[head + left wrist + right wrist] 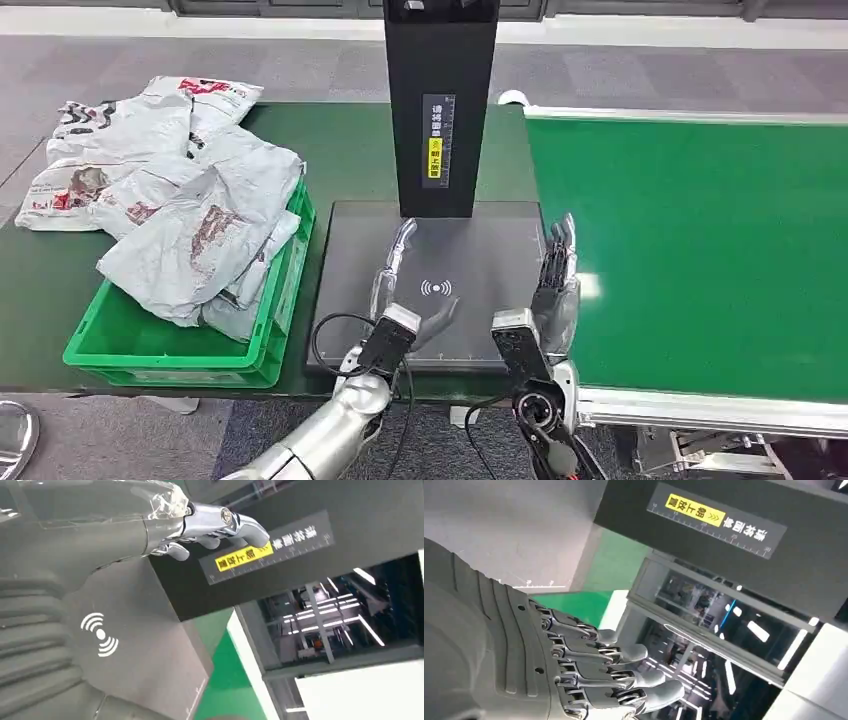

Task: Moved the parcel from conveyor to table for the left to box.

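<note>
Hands hover empty, fingers spread, left hand (pixel 405 300) and right hand (pixel 556 285) over the scanner plate (pixel 480 250), no parcel on the conveyor (pixel 700 250) at three o'clock, so a late reach could miss an arriving one.

crinkled plastic parcels (pixel 190 215), matt scanner pad (pixel 430 285)

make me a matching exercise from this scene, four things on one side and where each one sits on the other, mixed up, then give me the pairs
Things:
1. parcels
2. black tower
3. conveyor belt
4. left hand

Places:
A. over the dark scanner plate
B. far right of the scene
C. heaped in the green crate
D. standing at the plate's back edge

Pairs: 1-C, 2-D, 3-B, 4-A
</note>
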You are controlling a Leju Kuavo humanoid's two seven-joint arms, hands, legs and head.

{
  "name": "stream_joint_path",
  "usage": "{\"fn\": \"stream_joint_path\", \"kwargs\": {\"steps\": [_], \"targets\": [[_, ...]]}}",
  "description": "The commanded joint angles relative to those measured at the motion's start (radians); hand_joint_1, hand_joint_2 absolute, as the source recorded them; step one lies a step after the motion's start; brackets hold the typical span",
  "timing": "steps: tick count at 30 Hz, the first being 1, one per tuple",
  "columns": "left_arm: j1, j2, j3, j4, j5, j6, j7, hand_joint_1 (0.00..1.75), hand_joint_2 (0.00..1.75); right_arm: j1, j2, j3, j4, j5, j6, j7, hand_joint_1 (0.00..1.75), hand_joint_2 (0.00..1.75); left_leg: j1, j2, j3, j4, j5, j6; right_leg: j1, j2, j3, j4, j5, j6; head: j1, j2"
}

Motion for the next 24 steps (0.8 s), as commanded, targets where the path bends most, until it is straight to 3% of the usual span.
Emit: {"fn": "stream_joint_path", "kwargs": {"steps": [1, 4, 5, 7, 8, 14, 15, 24], "targets": [[-0.032, 0.055, -0.022, 0.042, 0.004, 0.008, 0.003, 0.00, 1.75, -0.054, -0.003, 0.017, 0.067, -0.056, 0.000, 0.002, 0.00, 0.00, 0.000, 0.002, 0.003, -0.001, 0.000, 0.000, 0.000, 0.002, 0.002, -0.001, 0.000, -0.001, 0.000, 0.000], [-0.023, 0.054, -0.004, 0.028, 0.011, 0.022, 0.003, 0.00, 1.75, -0.061, -0.011, 0.026, 0.070, -0.082, 0.000, 0.002, 0.00, 0.00, 0.000, 0.004, 0.004, -0.002, 0.000, 0.000, 0.000, 0.003, 0.003, -0.002, 0.001, -0.001, 0.000, 0.000], [-0.022, 0.053, 0.000, 0.030, 0.014, 0.018, 0.003, 0.00, 1.75, -0.060, -0.012, 0.026, 0.068, -0.083, 0.000, 0.002, 0.00, 1.75, 0.000, 0.003, 0.002, -0.001, 0.000, 0.000, 0.000, 0.002, 0.001, -0.001, 0.000, 0.000, 0.000, 0.000], [-0.021, 0.051, 0.005, 0.030, 0.010, 0.019, 0.003, 0.00, 1.75, -0.057, -0.013, 0.022, 0.064, -0.075, 0.000, 0.002, 0.00, 1.75, 0.000, 0.003, 0.003, -0.002, 0.000, 0.000, 0.000, 0.003, 0.003, -0.002, 0.001, -0.001, 0.000, 0.000], [-0.023, 0.052, -0.009, 0.034, -0.012, 0.032, 0.003, 0.00, 0.00, -0.055, -0.012, 0.021, 0.058, -0.077, 0.000, 0.002, 0.00, 1.75, 0.000, 0.004, 0.006, -0.004, 0.000, 0.000, 0.000, 0.003, 0.005, -0.004, 0.001, -0.001, 0.000, 0.000], [-0.024, 0.051, -0.016, 0.037, -0.008, 0.028, 0.003, 0.00, 0.00, -0.059, -0.016, 0.031, 0.061, -0.091, 0.000, 0.002, 0.00, 1.75, 0.000, 0.001, 0.002, -0.001, 0.000, 0.000, 0.000, 0.001, 0.002, -0.001, 0.000, 0.000, 0.000, 0.000], [-0.031, 0.050, -0.013, 0.048, -0.005, 0.024, 0.003, 0.00, 1.75, -0.064, -0.016, 0.032, 0.069, -0.091, 0.000, 0.002, 0.00, 1.75, 0.000, 0.002, 0.003, -0.002, 0.000, 0.000, 0.000, 0.001, 0.003, -0.002, 0.000, -0.001, 0.000, 0.000], [-0.036, 0.053, -0.041, 0.060, -0.025, 0.049, 0.003, 0.00, 1.75, -0.071, -0.020, 0.048, 0.073, -0.104, 0.000, 0.002, 0.00, 1.75, 0.000, 0.002, 0.003, -0.002, 0.000, 0.000, 0.000, 0.002, 0.002, -0.001, 0.000, 0.000, 0.000, 0.000]]}}
